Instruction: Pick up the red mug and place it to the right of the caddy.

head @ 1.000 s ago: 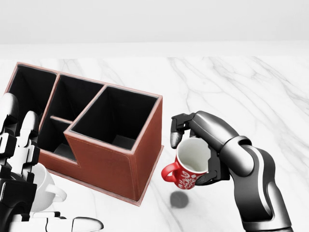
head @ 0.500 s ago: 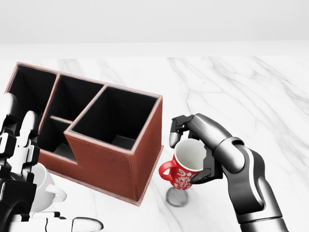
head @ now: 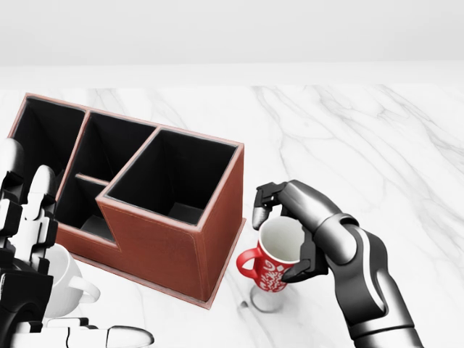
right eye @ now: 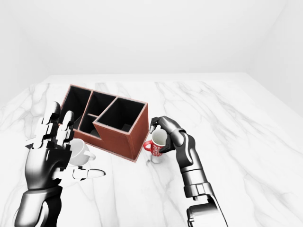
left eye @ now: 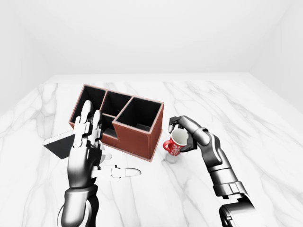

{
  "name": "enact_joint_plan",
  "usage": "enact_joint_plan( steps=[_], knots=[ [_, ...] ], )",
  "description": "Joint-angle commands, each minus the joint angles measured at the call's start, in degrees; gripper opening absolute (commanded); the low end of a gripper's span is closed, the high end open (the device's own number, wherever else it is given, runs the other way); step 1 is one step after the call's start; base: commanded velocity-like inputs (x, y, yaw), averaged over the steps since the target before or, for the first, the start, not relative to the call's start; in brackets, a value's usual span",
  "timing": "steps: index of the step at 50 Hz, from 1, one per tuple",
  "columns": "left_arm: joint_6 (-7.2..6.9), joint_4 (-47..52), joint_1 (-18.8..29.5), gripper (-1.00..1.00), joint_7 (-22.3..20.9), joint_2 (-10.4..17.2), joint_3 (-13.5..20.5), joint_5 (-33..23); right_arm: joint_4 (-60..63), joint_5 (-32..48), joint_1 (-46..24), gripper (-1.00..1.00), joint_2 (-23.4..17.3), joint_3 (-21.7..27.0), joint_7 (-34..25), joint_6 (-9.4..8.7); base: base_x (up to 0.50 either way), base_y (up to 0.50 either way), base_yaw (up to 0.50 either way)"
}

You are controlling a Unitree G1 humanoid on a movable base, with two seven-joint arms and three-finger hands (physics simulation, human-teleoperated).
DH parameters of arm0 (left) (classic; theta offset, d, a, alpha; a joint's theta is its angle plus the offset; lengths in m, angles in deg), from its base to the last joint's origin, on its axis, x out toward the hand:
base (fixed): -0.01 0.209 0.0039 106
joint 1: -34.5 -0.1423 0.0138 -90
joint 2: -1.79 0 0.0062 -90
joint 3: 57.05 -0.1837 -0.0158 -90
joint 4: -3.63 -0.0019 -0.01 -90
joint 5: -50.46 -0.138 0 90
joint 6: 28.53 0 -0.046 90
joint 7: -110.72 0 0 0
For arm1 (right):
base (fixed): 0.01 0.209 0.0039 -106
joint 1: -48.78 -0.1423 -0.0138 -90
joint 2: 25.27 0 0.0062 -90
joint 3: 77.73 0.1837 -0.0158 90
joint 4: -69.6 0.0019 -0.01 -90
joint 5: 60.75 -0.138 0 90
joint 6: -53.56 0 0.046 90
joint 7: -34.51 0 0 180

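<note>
The right hand is bringing the red mug down beside the caddy. Over the last second the mug has been sinking toward the table: a moment ago it was hanging higher, with its round shadow lying well below it, and now that shadow is sitting almost directly under the base, nearly joined to it. The mug has also been drifting a little closer to the caddy's right wall. The hand is wrapping the cup firmly, one finger hooking over the rim on the caddy side and another pressing the outer wall lower down, with the handle pointing toward the caddy. The mug is tilting slightly, its white inside showing.

To my eye the mug is just short of touching the marble, or barely grazing it; I cannot tell which. It is already in the right place, just beside the caddy's right wall, so what is left looks like settling it flat and letting go.

The left hand is hanging raised at the left of the view with its fingers spread and holding nothing. A white mug is standing on the table just beyond it, near the caddy's lower left side.
</note>
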Motion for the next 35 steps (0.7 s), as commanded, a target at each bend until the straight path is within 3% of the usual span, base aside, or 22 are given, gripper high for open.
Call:
enact_joint_plan(
  steps=[1,35],
  knots=[
    [0.00,0.49,-0.10,1.00,-0.07,-0.02,0.20,0.18,-0.46,1.28,0.04,-1.00,0.43,-0.48,-0.12,0.00,0.00,0.00,0.00],
    [0.00,1.46,-0.45,1.00,-0.36,-0.20,0.38,0.25,-13.67,1.37,-4.81,-1.00,1.16,-1.07,7.85,0.00,0.00,0.00,0.00]
  ],
)
